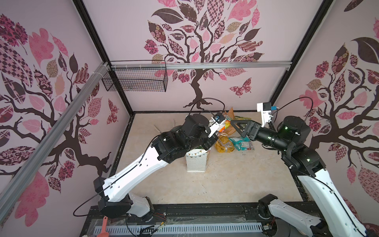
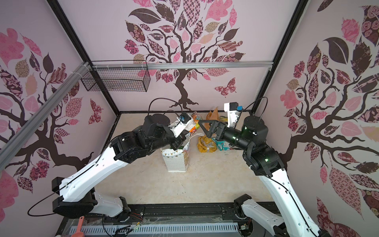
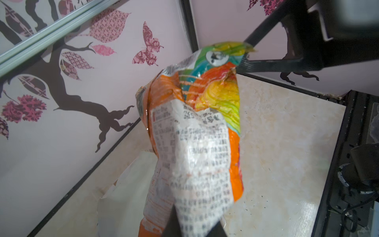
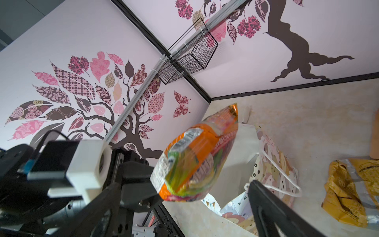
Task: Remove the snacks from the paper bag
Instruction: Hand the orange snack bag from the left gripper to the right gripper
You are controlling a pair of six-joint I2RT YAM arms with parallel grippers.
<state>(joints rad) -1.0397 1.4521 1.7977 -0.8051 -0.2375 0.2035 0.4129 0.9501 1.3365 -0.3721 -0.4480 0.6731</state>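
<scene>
My left fingers (image 3: 173, 227) are clamped together on one end of the orange packet (image 3: 196, 143), pinching its white printed side. The packet hangs in the air off them, clear of the counter (image 1: 235, 184). In the right wrist view it sits up by the open mouth of the paper bag (image 4: 272, 156), outside it and not touching it as far as I can see. My right fingers (image 4: 264, 203) are spread wide apart and hold nothing. They stand either side of the packet's free end. In the left wrist view one of them runs just behind the green tip of the packet; I cannot tell if it touches. In both top views the paper bag stands upright near the middle of the counter with its mouth open. My left arm reaches over it and hides most of the opening, so I cannot tell what is inside. To the right of the bag in a top view, the mustard-yellow packet (image 1: 224, 144) lies flat on the counter. The teal packet (image 1: 242, 143) lies just beside it, touching or nearly so. Further back, near the rear wall, a green-and-yellow packet (image 1: 242, 118) lies next to the crumpled tan-brown paper (image 1: 230, 112). Both are partly hidden behind my two wrists.
</scene>
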